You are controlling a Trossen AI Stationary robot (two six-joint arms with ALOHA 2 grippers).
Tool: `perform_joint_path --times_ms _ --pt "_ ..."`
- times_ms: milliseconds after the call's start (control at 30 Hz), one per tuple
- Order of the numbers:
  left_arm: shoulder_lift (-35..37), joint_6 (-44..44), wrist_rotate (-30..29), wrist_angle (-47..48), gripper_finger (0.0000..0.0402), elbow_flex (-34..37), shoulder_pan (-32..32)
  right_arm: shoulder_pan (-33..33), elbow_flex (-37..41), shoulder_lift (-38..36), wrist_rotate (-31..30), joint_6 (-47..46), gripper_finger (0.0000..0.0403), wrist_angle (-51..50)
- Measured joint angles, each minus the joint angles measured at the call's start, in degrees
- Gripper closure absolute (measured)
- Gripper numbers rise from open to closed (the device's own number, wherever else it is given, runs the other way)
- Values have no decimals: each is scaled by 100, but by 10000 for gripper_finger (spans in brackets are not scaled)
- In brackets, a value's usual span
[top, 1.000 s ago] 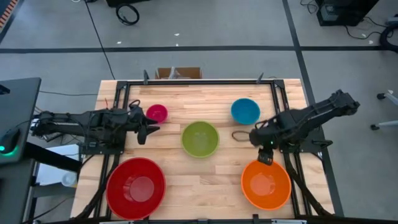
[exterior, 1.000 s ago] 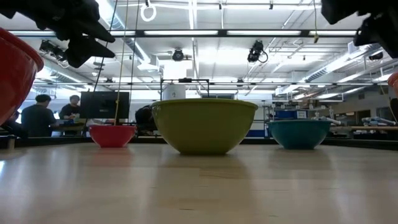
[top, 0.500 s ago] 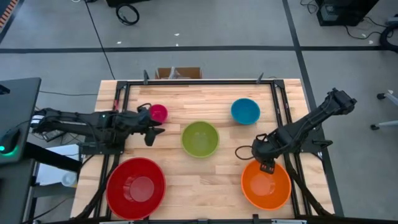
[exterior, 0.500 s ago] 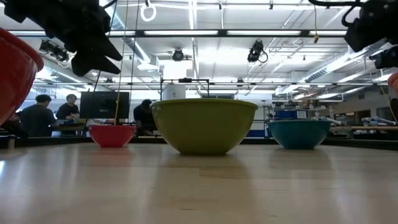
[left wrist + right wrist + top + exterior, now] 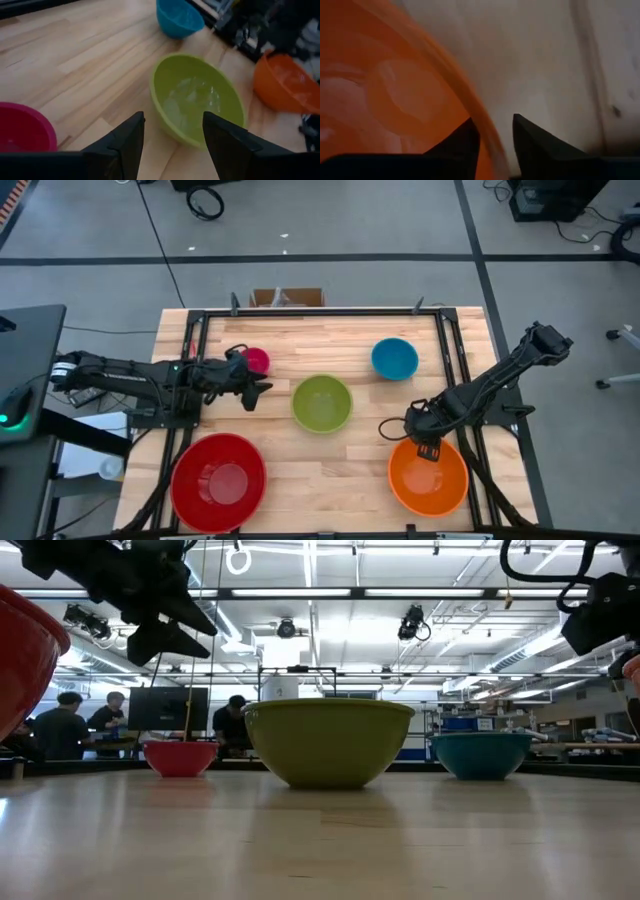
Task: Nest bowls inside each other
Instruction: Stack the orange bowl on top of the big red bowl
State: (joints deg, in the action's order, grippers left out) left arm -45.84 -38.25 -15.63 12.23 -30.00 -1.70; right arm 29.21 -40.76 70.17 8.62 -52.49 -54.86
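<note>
Five bowls stand on their bases on the wooden table: a small pink bowl (image 5: 254, 361), a green bowl (image 5: 322, 402) at the middle, a blue bowl (image 5: 394, 358) at the far right, a large red bowl (image 5: 218, 480) at the near left and an orange bowl (image 5: 428, 478) at the near right. My left gripper (image 5: 258, 392) hovers open between the pink and the green bowl (image 5: 195, 100), pointing at the green one. My right gripper (image 5: 495, 135) points down over the orange bowl's far rim (image 5: 470, 100), open, one finger inside and one outside.
Black frame rails (image 5: 450, 360) run along the table's left, right and far sides. A cardboard box (image 5: 287, 298) sits at the far edge. A dark cable loop (image 5: 390, 425) lies beside my right gripper. People show in the room behind the table in the low view.
My right gripper has come down and toward the table's near edge, onto the orange bowl's far rim. My left gripper has moved toward the table's right, from beside the pink bowl toward the green bowl, sinking a little. No bowl has moved.
</note>
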Motion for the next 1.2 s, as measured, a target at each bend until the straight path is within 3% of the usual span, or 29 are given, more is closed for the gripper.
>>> perform_joint_path --times_ms 367,633,900,1200 --pt "7 -27 -412 -45 198 0 100 2 196 -13 328 18 388 432" --pt "7 -55 -423 -358 198 0 429 -36 131 -321 99 -33 390 158" --pt "7 -5 -384 -845 198 -2 455 -273 -602 -849 -536 76 390 -1078" --pt "7 3 -244 -1213 199 -2 453 -947 -1364 -1148 -1013 483 390 -1654"
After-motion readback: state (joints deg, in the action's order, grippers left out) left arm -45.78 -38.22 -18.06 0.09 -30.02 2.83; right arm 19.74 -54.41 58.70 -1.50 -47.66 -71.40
